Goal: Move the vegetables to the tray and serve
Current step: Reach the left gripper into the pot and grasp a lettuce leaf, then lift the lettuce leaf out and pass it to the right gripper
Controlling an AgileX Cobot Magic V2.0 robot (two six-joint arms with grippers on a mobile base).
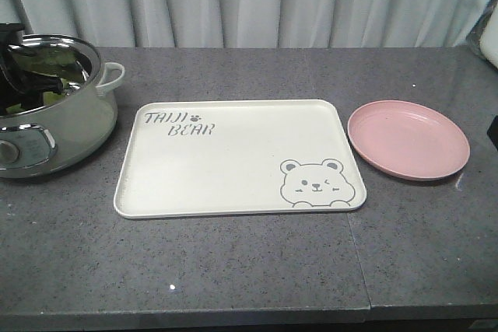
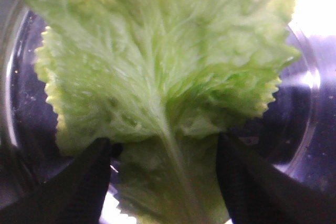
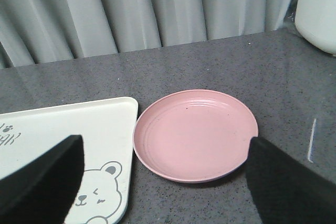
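Front view, left edge: steel pot [image 1: 70, 114] with a white handle stands on the grey speckled surface [image 1: 233, 270]; dark arm parts reach into it and green shows inside

Left wrist view: the vegetables [image 2: 157, 66], one crinkly green lettuce leaf with a pale rib, fill most of the frame over the pot's shiny inside. Left gripper [image 2: 163, 145]: jaws stand apart at lower left and lower right, stem end of the leaf between them, leaf edges meeting both inner faces. Cannot tell whether they pinch it

Centre of front view: the tray [image 1: 233, 153], cream, lettering at its upper left, bear at its lower right, lies flat just beside the pot, nothing on it

Right of the tray, near it but not touching: round pink plate [image 1: 408, 139], nothing on it

Right wrist view: right gripper [image 3: 165, 192] is held up off to the right of the plate, jaws wide, nothing held. A tray corner sits lower left, a white appliance [image 3: 315, 9] upper right
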